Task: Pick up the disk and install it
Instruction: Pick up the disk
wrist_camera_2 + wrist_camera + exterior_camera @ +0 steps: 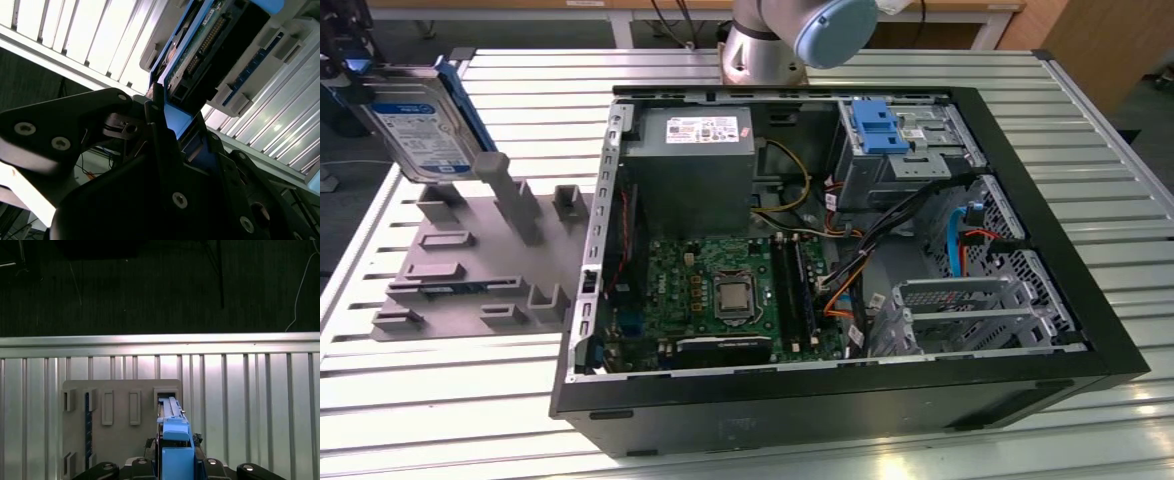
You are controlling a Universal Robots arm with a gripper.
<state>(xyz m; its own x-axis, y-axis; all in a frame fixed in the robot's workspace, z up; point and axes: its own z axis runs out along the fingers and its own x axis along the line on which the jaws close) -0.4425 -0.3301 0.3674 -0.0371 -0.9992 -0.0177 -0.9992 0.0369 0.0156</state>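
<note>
Gripper (172,127) holds the disk (414,125) clamped over the grey slotted holder (454,270), beside the open computer case (854,410).

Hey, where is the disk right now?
At the exterior view's far left, the disk is upright above the grey fixture plate, left of the open computer case, clamped in the tool.

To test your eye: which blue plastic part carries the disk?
The blue frame at the exterior view's left, by the grey holder; the blue bracket stands inside the case.
</note>
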